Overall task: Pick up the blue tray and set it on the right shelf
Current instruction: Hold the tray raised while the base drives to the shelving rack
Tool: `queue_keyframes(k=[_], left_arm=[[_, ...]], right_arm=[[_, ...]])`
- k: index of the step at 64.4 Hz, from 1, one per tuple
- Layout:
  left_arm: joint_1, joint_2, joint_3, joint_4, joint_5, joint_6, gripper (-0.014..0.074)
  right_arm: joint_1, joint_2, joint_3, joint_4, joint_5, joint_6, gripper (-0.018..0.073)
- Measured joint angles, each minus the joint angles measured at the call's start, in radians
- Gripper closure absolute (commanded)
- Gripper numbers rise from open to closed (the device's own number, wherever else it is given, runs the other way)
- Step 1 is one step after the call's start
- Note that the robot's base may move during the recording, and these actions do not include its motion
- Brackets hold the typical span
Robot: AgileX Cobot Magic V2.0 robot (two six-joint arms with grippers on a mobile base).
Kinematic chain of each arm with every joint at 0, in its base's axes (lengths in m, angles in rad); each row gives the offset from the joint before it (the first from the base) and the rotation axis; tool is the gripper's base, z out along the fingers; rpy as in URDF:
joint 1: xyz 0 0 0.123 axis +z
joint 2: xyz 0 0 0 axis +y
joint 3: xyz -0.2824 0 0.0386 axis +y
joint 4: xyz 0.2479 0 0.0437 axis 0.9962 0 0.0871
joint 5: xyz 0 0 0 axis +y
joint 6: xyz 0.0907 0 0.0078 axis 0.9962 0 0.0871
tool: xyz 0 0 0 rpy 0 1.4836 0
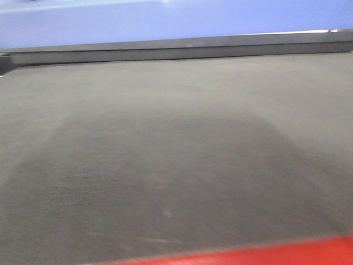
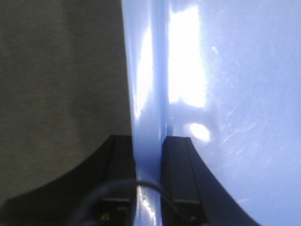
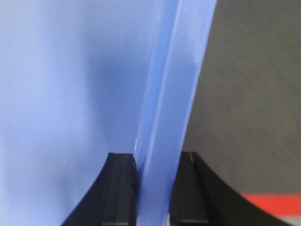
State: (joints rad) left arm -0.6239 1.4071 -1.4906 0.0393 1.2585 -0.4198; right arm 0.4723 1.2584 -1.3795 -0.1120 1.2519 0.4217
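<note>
The blue tray (image 2: pixel 225 94) is glossy periwinkle plastic. In the left wrist view its left rim runs straight up between my black fingers, and my left gripper (image 2: pixel 149 155) is shut on that rim. In the right wrist view the tray (image 3: pixel 70 84) fills the left side, and my right gripper (image 3: pixel 155 162) is shut on its right rim. In the front view a blue band (image 1: pixel 165 19) along the top edge looks like the tray's underside held above the table. The right shelf is out of view.
The dark grey fabric table (image 1: pixel 176 154) fills the front view and lies below the tray in both wrist views. A dark ledge (image 1: pixel 176 48) runs along its far edge. A red strip (image 1: pixel 276 255) marks the near edge and shows in the right wrist view (image 3: pixel 277 205).
</note>
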Motion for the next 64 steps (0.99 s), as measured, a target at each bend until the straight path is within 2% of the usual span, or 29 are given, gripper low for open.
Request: queue_keyframes(k=[64], left_arm=[[0.000, 0.005, 0.000, -0.026, 0.000, -0.002, 0.0645]], right_arm=[[0.000, 0.000, 0.001, -0.016, 0.000, -0.002, 0.0504]])
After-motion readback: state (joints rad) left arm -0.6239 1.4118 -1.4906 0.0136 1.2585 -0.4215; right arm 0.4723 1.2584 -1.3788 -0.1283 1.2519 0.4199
